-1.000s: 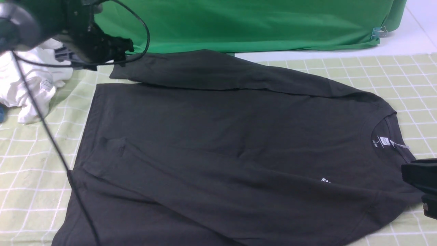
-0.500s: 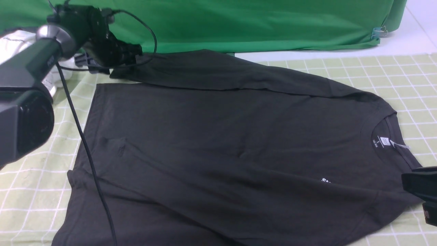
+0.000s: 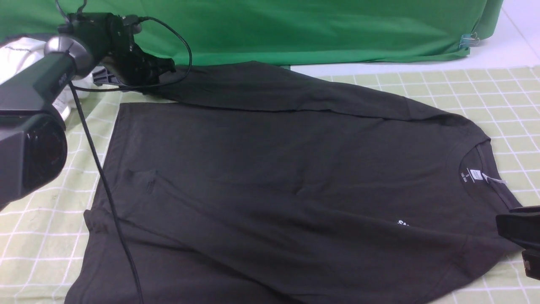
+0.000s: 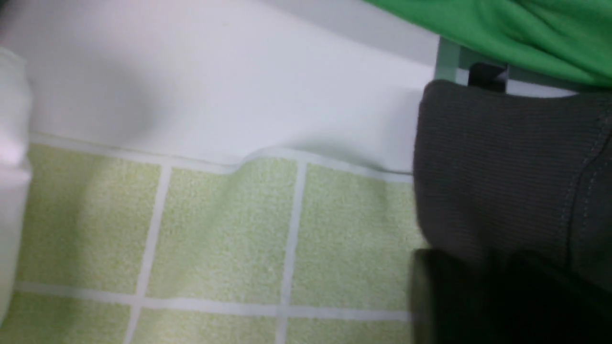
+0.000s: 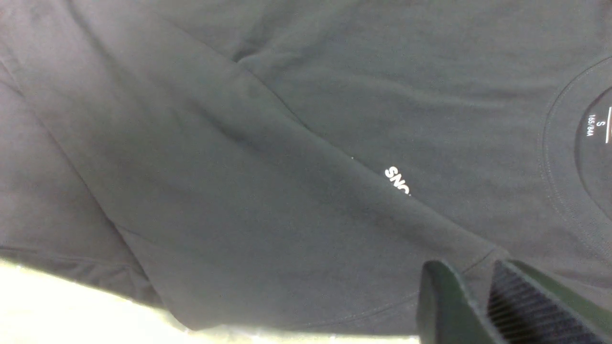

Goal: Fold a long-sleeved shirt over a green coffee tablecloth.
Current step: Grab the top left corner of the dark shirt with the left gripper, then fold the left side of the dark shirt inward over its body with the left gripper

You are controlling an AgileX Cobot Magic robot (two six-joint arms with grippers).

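Note:
The charcoal long-sleeved shirt (image 3: pixel 274 169) lies flat on the green coffee tablecloth (image 3: pixel 485 93), collar to the right. Its near sleeve is folded across the body. The far sleeve runs along the back edge towards the left. My left gripper (image 3: pixel 145 78) sits at that sleeve's end. In the left wrist view the ribbed cuff (image 4: pixel 492 172) runs in against the one dark finger (image 4: pixel 459 306) that shows, and the jaws are still closing on it. My right gripper (image 5: pixel 468 268) hovers at the near shoulder seam with its jaws a narrow gap apart and nothing between them.
A plain deep-green cloth (image 3: pixel 295 29) hangs along the back, held by a clip (image 3: pixel 468 41). A white garment (image 3: pixel 14 48) lies at the far left behind my left arm. The left arm's cable (image 3: pixel 109 198) trails over the shirt's hem side.
My left arm has swung down from the top-left corner to the far sleeve's cuff, and its jaws are closing there. The right gripper has sunk slightly.

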